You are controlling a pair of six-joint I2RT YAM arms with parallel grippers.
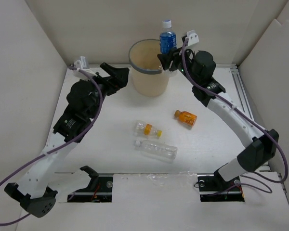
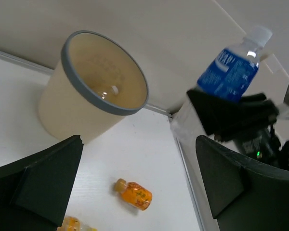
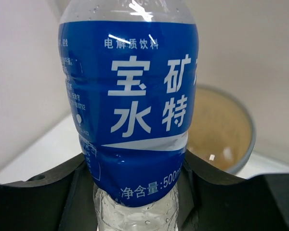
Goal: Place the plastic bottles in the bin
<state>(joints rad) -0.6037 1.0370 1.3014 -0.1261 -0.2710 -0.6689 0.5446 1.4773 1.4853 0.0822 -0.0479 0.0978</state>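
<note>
Top external: fixed high at the near side, looking down and forward over the whole table (image 1: 111,159). Left wrist: high, tilted, facing the bin (image 2: 72,115) from near. Right wrist: tight on the blue-label bottle (image 3: 130,110), bin behind. All three share bin and bottle.

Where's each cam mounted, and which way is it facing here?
Top external: above and behind the robot, looking down on the table; left arm and right arm show.
Left wrist: behind the open left gripper, facing the bin and the blue-label bottle; both fingers frame it.
Right wrist: behind the right gripper, close on that bottle it clamps, bin behind.
Shared: all see bin and that bottle; top and left wrist also the orange bottle.
</note>
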